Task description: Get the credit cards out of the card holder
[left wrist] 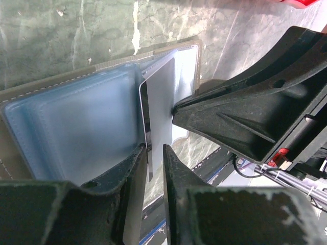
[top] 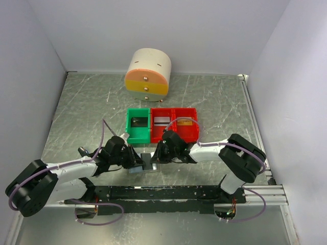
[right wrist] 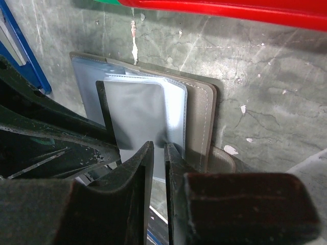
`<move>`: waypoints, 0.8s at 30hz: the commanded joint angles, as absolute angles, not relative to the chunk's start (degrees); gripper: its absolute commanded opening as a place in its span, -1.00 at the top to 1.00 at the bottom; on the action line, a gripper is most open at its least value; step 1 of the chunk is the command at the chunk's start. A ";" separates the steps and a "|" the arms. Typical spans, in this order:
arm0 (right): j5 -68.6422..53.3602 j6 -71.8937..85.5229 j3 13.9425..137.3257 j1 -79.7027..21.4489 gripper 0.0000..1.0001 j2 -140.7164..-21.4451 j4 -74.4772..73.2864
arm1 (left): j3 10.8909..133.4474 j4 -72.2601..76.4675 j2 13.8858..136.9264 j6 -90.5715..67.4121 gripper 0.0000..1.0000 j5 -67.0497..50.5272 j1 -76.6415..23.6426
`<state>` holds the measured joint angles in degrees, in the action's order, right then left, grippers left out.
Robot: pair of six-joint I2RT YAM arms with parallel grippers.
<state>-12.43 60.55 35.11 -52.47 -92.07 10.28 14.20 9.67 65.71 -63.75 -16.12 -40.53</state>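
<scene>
Enclosure: plain white walls (top: 204, 30) on three sides. The table (top: 214, 97) has a grey-green, marbled, scuffed sheet surface with pale chips and scratches. A black rail (top: 163, 193) runs along the near edge.

Back centre: a round drawer unit (top: 147, 74), cream above with yellow and orange fronts, stands against the rear wall.

Mid-table: a green bin (top: 129, 127) and two red bins (top: 173, 111) stand touching in a row. One of the credit cards lies in each: dark (top: 138, 122), silver (top: 161, 121), gold (top: 185, 122).

The card holder (left wrist: 66, 132) lies open and flat on the table just in front of the bins, between the two arms, pale blue pockets facing up. One pale silvery card (left wrist: 162, 102) stands tilted up out of the centre fold.

Left gripper (left wrist: 153, 150): closing, jaws a little apart. The card's lower edge sits in the gap, which is wider than the card.

Right gripper (right wrist: 159, 148): its tip touches the raised card's far side. The jaws are nearly together over the pocket edge. I cannot tell whether they pinch anything.
</scene>
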 commanded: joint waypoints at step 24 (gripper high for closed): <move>-7.64 60.02 32.94 -52.04 0.68 -93.89 3.62 | 16.68 -4.45 59.29 -64.04 0.80 -8.75 -40.17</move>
